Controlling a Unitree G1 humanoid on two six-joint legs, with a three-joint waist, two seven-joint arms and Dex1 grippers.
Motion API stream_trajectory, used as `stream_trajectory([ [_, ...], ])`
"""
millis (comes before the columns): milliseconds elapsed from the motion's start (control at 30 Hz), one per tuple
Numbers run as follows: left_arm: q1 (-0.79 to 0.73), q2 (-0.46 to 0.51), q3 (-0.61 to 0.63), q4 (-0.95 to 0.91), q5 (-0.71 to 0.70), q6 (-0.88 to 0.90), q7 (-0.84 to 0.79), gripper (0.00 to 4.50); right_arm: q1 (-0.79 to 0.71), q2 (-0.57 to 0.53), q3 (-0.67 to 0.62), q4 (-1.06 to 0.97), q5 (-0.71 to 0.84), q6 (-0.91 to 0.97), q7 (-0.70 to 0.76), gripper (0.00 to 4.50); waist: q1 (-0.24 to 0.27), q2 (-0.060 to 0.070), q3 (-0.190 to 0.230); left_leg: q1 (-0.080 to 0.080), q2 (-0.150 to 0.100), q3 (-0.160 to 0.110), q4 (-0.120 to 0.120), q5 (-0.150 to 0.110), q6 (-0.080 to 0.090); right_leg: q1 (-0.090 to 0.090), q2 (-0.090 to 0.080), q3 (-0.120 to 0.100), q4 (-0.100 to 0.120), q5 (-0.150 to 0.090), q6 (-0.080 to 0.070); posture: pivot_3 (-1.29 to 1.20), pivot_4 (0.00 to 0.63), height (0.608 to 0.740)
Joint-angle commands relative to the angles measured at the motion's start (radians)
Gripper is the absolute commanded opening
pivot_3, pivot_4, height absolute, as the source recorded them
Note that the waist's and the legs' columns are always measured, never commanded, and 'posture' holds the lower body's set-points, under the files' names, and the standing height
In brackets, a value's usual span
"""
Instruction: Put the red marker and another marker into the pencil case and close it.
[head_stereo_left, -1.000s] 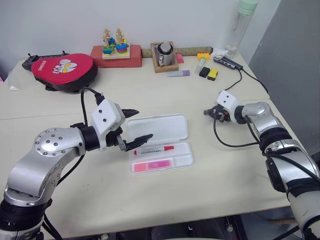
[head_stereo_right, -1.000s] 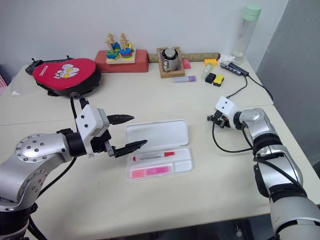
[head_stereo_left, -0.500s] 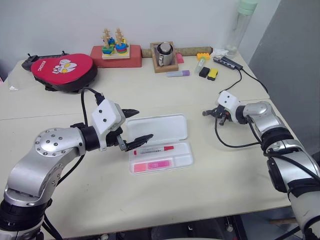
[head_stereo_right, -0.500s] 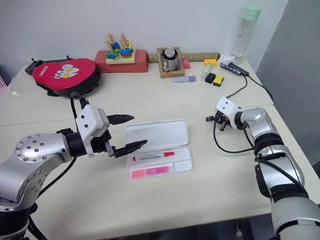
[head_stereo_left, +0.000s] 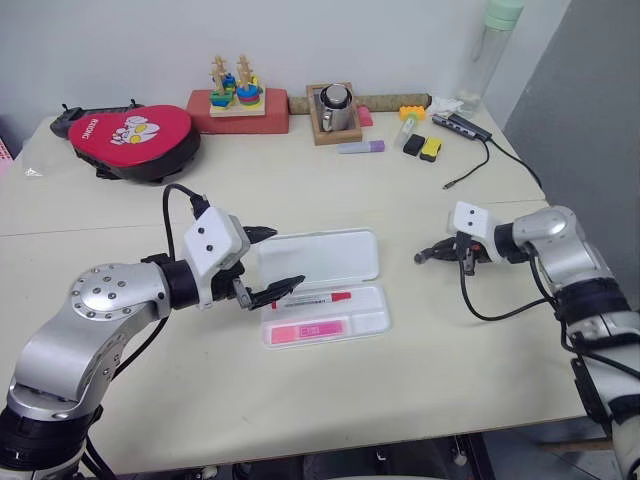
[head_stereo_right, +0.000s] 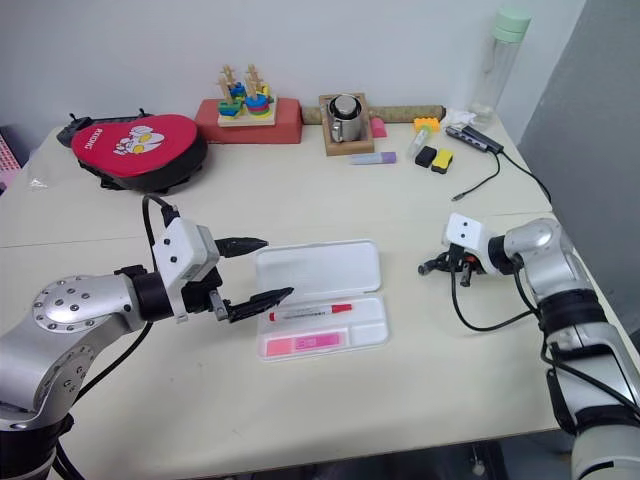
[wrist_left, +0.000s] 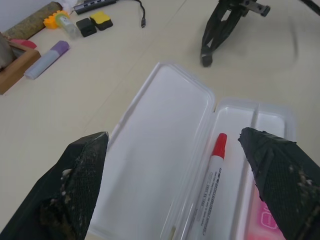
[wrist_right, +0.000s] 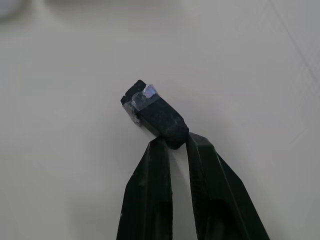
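The glossy white plastic hinged pencil case (head_stereo_left: 322, 285) lies open mid-table, holding the slim red-capped white marker (head_stereo_left: 310, 298) and the flat pink highlighter (head_stereo_left: 308, 330). The left gripper (head_stereo_left: 269, 263) gapes empty beside it. The right gripper (wrist_right: 172, 145), pulled back from a second ago, pinches a small black block (wrist_right: 152, 114).

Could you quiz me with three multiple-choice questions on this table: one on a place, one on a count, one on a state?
1. Where is the red marker?
A. by the mug
B. in the pencil case
C. in the robot's left hand

2. How many pens lie in the case?
A. two
B. none
C. four

3. How is the case?
A. shut
B. upside down
C. open

Answers:
1 B, it lies in the tray's far slot.
2 A, the red marker and the pink highlighter.
3 C, the lid lies flat behind the tray.
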Motion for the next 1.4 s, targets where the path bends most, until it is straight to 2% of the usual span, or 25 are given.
stream_trajectory([
  [33,0.006,0.01,0.028,-0.028,-0.011,-0.006,-0.007,4.5,0.052,-0.058,-0.025,-0.28,0.079,0.138,0.068,0.17,-0.001,0.0,0.0,0.0,0.0,0.0,0.0,0.0,0.0,0.0,0.0,0.0,0.0,0.0,0.0,0.0,0.15,0.74],
  [133,0.007,0.008,0.027,-0.027,-0.01,-0.008,-0.006,4.5,0.088,-0.074,-0.026,-0.406,0.119,0.226,0.072,0.17,-0.001,0.0,0.0,0.001,0.0,0.0,0.0,0.0,0.0,0.0,0.0,0.0,0.0,0.0,0.0,0.0,0.15,0.74],
  [267,0.003,0.004,0.01,-0.006,0.001,-0.022,-0.013,4.5,0.171,-0.067,-0.016,-0.693,0.224,0.412,0.062,0.17,0.002,0.0,0.0,0.001,0.0,-0.001,0.001,0.0,0.0,0.001,0.0,0.0,0.0,0.0,0.0,0.0,0.15,0.74],
  [467,-0.016,0.002,-0.002,0.014,0.01,-0.029,-0.022,4.5,0.243,-0.05,0.042,-0.888,0.258,0.597,-0.036,0.17,0.006,0.0,0.0,0.001,0.0,-0.001,0.001,0.0,0.0,0.001,0.0,0.0,0.0,-0.001,0.001,0.0,0.15,0.74],
  [767,-0.042,0.007,-0.026,0.061,0.03,-0.054,-0.057,4.5,0.265,-0.005,0.073,-0.903,0.268,0.648,-0.175,0.17,0.007,0.0,0.0,0.001,0.0,-0.001,0.001,0.0,0.0,0.001,0.0,-0.001,0.0,-0.001,0.002,0.0,0.15,0.74],
  [1400,-0.088,0.013,-0.049,0.109,0.064,-0.072,-0.109,4.5,0.289,-0.004,0.122,-0.929,0.285,0.678,-0.27,0.17,0.006,0.0,0.0,0.0,0.0,-0.001,0.001,0.0,0.0,0.001,0.0,-0.001,-0.001,-0.001,0.001,0.0,0.15,0.74],
])
